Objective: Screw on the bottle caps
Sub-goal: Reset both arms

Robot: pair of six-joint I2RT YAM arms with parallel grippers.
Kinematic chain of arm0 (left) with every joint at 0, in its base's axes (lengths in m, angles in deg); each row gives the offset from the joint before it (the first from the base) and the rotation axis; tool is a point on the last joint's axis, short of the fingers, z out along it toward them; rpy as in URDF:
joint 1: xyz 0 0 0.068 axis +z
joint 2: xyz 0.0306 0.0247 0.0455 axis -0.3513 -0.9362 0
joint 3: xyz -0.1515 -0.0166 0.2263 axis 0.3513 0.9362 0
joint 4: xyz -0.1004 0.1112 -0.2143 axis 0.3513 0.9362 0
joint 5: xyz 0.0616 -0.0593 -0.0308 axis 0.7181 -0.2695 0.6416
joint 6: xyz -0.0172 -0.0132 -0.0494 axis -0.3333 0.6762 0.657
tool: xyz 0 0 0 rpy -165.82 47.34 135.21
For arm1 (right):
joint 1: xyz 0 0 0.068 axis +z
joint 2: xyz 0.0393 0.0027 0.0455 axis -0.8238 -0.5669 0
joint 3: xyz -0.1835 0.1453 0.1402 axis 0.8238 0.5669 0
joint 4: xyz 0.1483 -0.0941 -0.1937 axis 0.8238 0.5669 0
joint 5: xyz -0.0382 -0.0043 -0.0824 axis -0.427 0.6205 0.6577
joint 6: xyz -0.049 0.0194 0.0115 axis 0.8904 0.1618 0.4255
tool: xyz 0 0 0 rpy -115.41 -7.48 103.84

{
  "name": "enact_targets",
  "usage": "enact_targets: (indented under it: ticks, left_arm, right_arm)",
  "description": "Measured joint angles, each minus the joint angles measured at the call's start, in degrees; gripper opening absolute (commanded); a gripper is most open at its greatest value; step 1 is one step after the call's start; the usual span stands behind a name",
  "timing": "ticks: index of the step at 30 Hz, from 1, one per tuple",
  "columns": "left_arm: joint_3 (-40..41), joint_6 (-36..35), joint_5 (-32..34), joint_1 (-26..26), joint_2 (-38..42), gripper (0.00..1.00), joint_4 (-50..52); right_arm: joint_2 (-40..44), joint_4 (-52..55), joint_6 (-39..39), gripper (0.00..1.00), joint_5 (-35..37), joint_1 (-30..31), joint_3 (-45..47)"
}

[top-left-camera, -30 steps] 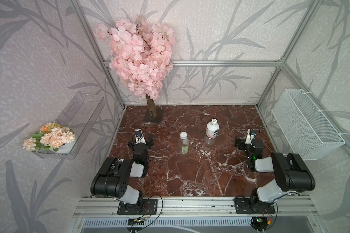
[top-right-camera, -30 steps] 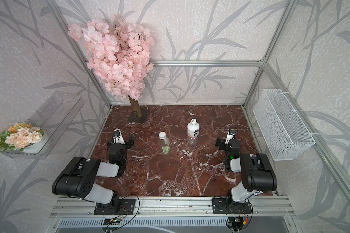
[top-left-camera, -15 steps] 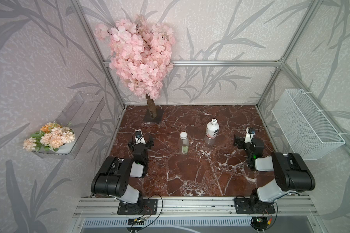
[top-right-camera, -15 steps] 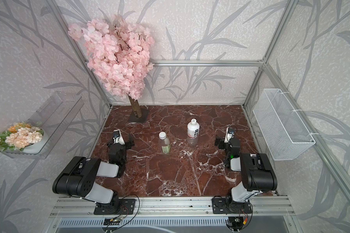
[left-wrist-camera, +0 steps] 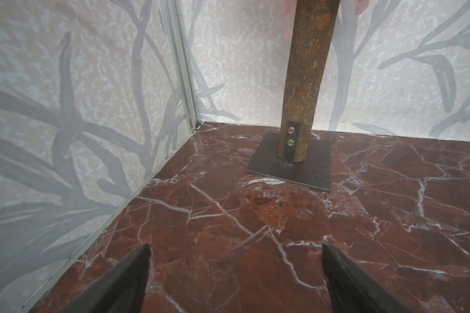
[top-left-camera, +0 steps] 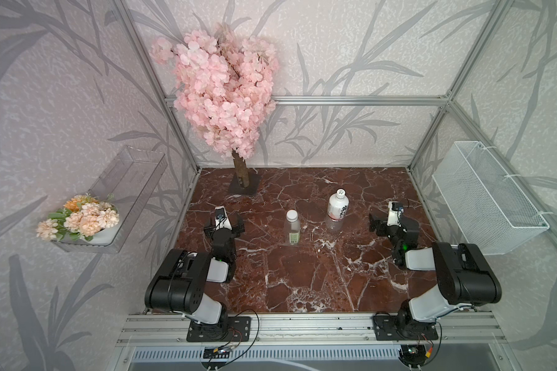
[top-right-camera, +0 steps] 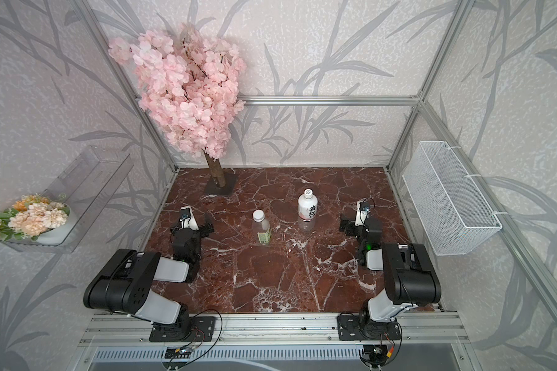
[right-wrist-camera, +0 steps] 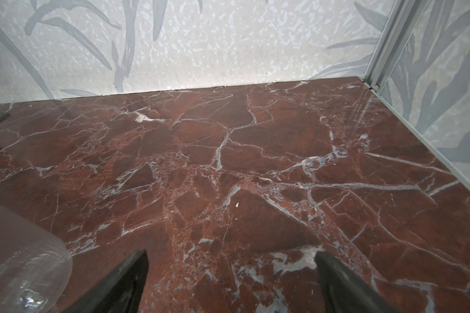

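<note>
Bottle caps (top-left-camera: pixel 291 214) sit on both bottles (top-left-camera: pixel 338 208), which stand between my left gripper (left-wrist-camera: pixel 235 252) and right gripper (right-wrist-camera: pixel 231 254) (both wide apart, empty); light, slick plastic I reckon, so I'd pinch across the rim.

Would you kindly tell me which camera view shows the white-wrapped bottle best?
The top views show it best: in both, the white-wrapped bottle stands whole, upright, white cap on top, black characters visible. The right wrist view catches only a blurred clear bulge at its edge, probably this bottle's base. The left wrist view misses it.
</note>
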Motion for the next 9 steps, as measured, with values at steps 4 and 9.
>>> enact_targets:
  ticks: [4, 9]
  left_arm:
    - [0.00, 0.00, -0.02, 0.00, 0.00, 1.00, 0.00]
    - [0.00, 0.00, -0.04, 0.00, 0.00, 1.00, 0.00]
  right_arm:
    - [0.00, 0.09, 0.00, 0.99, -0.02, 0.00, 0.00]
    - [0.02, 0.11, 0.00, 0.99, -0.24, 0.00, 0.00]
